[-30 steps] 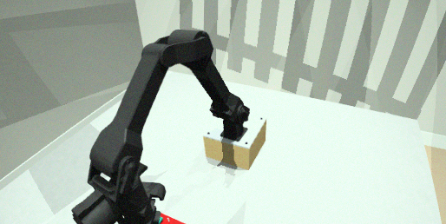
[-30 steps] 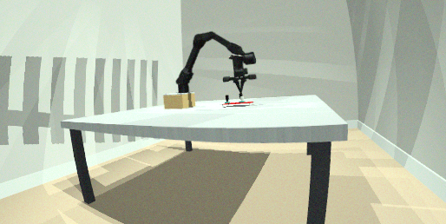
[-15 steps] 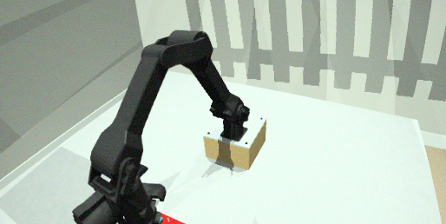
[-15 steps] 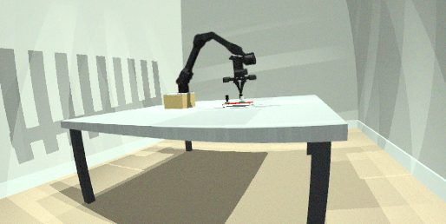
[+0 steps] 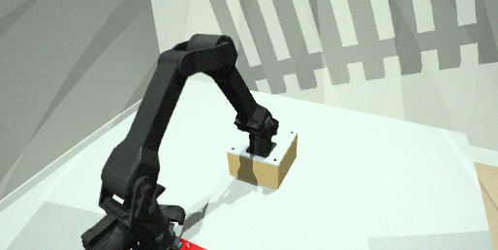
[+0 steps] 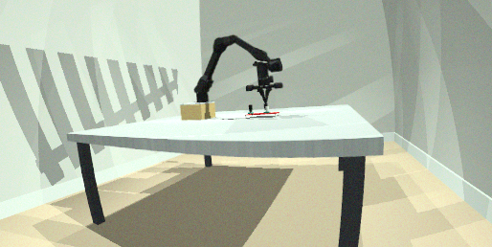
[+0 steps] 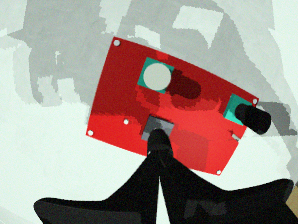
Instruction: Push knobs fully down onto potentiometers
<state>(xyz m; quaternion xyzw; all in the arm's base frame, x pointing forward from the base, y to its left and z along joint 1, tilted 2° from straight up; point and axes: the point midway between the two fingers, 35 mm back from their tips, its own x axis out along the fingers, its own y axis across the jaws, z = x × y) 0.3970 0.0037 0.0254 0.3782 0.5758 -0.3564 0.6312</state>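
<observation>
The red circuit board (image 5: pixel 194 247) (image 7: pixel 107 95) fills the middle of the wrist view; in the exterior view it is small and thin on the table. A round white knob (image 7: pixel 157 76) sits over a teal potentiometer (image 7: pixel 146 85) near the board's upper left. A black knob (image 6: pixel 250 108) (image 7: pixel 255 119) stands tall over the other teal potentiometer (image 7: pixel 230 110) at the right. The gripper (image 6: pixel 266 106) (image 7: pixel 160 140) is shut and empty, fingertips together low over the board, in front of a grey square part (image 7: pixel 161 123). Any gap under the white knob is hidden.
The arm's base stands on a wooden block (image 5: pixel 254 171) (image 6: pixel 191 111) with a pale top plate. The board and block share the white table (image 5: pixel 363 172) (image 6: pixel 144 129). Several small pale round dots mark the board's corners. Striped shadows fall on the wall.
</observation>
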